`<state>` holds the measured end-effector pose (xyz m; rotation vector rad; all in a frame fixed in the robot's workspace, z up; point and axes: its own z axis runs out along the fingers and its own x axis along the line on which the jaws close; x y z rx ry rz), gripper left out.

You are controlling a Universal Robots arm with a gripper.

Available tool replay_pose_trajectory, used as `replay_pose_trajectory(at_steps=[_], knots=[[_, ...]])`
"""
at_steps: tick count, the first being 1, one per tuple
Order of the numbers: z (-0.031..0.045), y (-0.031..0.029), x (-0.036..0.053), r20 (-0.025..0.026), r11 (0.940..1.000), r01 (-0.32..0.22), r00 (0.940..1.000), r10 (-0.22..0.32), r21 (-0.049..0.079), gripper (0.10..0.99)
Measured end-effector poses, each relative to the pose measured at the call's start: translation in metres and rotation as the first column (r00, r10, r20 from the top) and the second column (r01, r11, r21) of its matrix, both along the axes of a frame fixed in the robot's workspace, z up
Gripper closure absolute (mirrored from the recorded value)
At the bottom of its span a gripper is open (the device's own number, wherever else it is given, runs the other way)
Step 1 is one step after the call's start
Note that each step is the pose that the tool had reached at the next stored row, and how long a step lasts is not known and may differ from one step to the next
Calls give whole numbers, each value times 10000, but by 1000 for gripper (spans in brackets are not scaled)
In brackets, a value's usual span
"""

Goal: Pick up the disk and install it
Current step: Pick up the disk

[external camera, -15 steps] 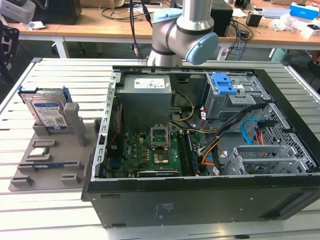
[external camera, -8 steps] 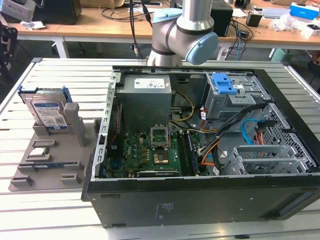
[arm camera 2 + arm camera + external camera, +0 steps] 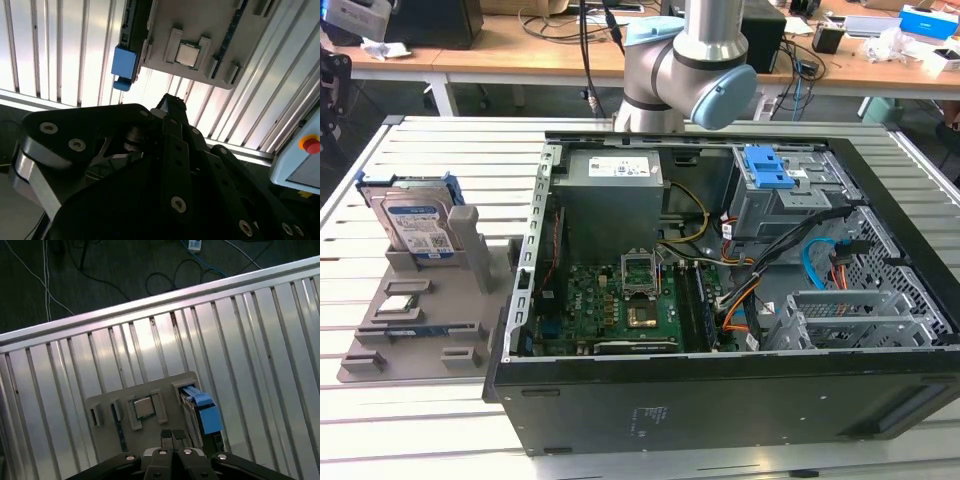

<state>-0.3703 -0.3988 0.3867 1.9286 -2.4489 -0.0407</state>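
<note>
Since the disk (image 3: 415, 222) sits standing in its grey holder (image 3: 440, 305) at the exterior view's left, outside the open PC case (image 3: 720, 400), nothing's installed yet; gripper (image 3: 171, 434) jaws are together, empty, hovering near it.

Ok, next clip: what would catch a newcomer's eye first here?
The open computer case dominates the middle of the slatted table, its motherboard and cables exposed. At the exterior view's left, the disk with its bright blue frame stands upright in a grey fixture. In the first wrist view the end effector points toward that fixture, holding nothing.
</note>
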Motion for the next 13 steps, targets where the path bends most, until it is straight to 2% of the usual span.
replay_pose_trajectory(at_steps=[6, 13], knots=[[0, 0, 0, 0, 9983, -579, 9983, 579, 0, 980], [0, 0, 0, 0, 9921, -1256, 9921, 1256, 0, 980]])
